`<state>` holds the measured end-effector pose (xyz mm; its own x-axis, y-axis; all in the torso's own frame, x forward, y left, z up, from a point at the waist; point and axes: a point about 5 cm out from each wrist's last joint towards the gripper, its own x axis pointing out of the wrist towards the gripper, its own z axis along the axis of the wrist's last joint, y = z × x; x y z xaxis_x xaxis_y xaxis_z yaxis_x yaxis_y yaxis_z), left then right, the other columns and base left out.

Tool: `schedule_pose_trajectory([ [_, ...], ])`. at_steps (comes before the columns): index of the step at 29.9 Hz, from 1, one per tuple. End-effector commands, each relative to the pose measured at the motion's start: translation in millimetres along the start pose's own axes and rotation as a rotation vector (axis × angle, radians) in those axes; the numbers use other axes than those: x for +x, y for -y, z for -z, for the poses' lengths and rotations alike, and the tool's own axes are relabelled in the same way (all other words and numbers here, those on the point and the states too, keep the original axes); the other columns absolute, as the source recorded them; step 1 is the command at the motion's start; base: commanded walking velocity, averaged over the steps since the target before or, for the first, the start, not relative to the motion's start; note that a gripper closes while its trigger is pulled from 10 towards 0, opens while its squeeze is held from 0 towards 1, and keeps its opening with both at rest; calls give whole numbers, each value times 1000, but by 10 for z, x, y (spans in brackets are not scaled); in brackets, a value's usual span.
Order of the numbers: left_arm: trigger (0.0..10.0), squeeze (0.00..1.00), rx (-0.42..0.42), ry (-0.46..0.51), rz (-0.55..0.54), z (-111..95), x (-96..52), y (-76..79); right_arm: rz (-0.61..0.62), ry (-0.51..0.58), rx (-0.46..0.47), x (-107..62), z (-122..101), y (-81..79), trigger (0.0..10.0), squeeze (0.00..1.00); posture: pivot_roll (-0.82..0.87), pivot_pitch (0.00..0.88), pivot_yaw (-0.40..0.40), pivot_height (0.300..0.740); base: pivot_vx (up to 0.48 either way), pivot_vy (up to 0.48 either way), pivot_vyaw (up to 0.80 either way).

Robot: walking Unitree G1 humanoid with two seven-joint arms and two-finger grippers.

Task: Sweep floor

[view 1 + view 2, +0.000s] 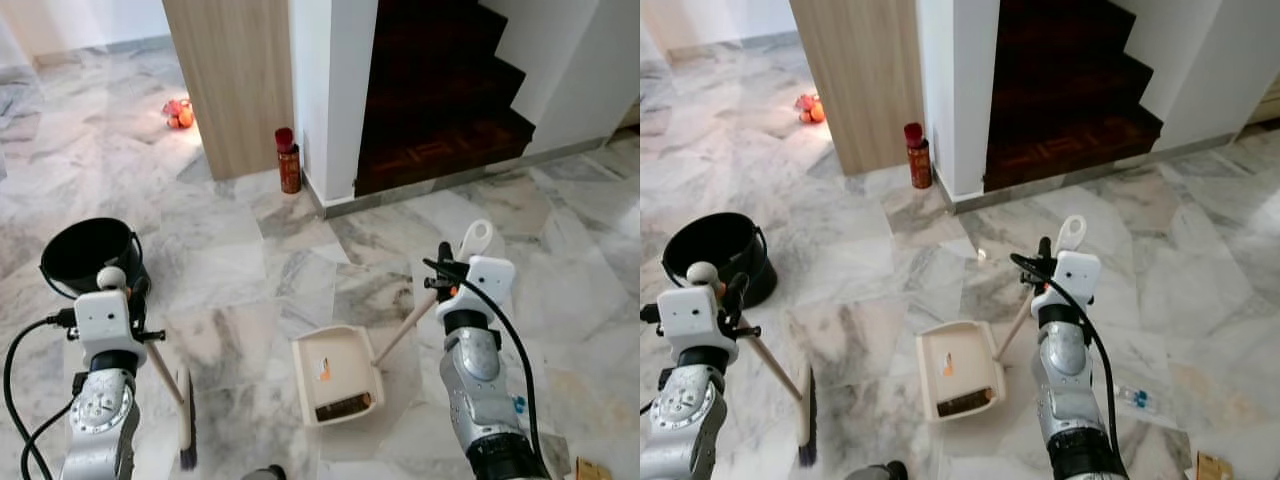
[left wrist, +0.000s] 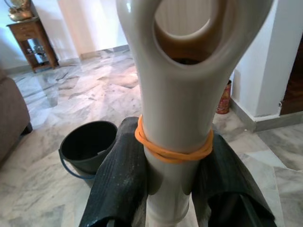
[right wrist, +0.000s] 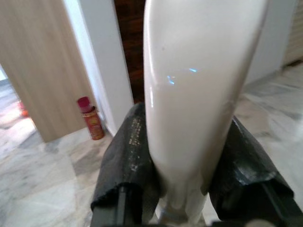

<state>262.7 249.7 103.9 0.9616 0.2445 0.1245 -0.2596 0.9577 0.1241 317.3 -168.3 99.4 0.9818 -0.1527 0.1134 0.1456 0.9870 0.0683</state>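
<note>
Between the two tools, on the marble floor point(image 1: 240, 290), sits the cream dustpan point(image 1: 337, 375), tray flat, a dark line of debris at its lip. Right tool point(image 3: 187, 189): both black fingers clamped on the dustpan's smooth, glossy plastic handle point(image 1: 405, 328), which slants down to the tray. Left tool point(image 2: 175, 184): fingers clamped on the brush handle point(image 2: 175, 118), a rounded cream plastic shaft with a hanging loop at its top and an orange rubber band point(image 2: 173, 150) just above the pads. Brush head point(image 1: 186, 420) rests on the floor outboard of the dustpan, dark bristles down.

Judgement: keep the pan lip pressed flat; draw the brush toward it in short, low strokes.

Beyond the left tool: black round bucket point(image 1: 92, 256). Farther: red canister point(image 1: 289, 160) by the wall corner, dark wooden stairs point(image 1: 440, 90).
</note>
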Motion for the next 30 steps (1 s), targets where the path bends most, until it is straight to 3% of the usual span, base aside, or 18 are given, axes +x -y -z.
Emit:
schedule_pose_trajectory([
  [1,10000,0,10,48,-11,-110,24,-36,-6,48,19,48,-111,-32,10000,0,121,54,16,740,0,394,0],
  [30,10000,0,6,42,-27,-99,23,-53,-16,36,24,64,-105,-37,10000,0,132,76,5,740,0,393,0],
])
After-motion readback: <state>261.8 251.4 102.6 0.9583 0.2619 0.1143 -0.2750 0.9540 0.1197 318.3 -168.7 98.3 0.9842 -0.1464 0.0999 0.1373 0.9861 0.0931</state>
